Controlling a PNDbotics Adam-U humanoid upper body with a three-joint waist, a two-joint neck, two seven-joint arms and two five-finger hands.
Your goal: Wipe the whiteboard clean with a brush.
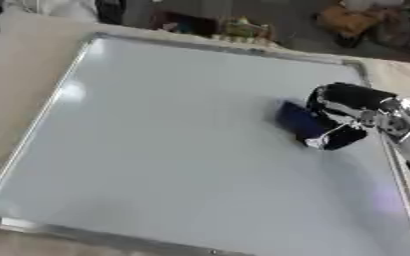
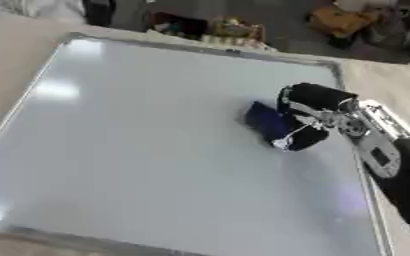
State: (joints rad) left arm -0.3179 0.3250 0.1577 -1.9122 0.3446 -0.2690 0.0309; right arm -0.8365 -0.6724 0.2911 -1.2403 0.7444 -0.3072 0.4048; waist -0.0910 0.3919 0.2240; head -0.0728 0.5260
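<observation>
Item: brush (image 1: 298, 121), dark blue block, flat on whiteboard (image 1: 156, 150), toward its right edge | Holder: right hand (image 1: 344, 117), fingers curled round brush | Left hand: not seen | Board: no marks visible | Risk: stroke overruns right frame, brush catches rim, tips from hold; a tilted brush would wipe on one edge only

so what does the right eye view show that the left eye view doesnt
Only the right eye view shows the right forearm running down to the lower right corner. Only the left eye view shows the whiteboard's near left corner on the table. Both show the right hand curled round the dark blue brush on the board's right part; the left hand is in neither.
</observation>
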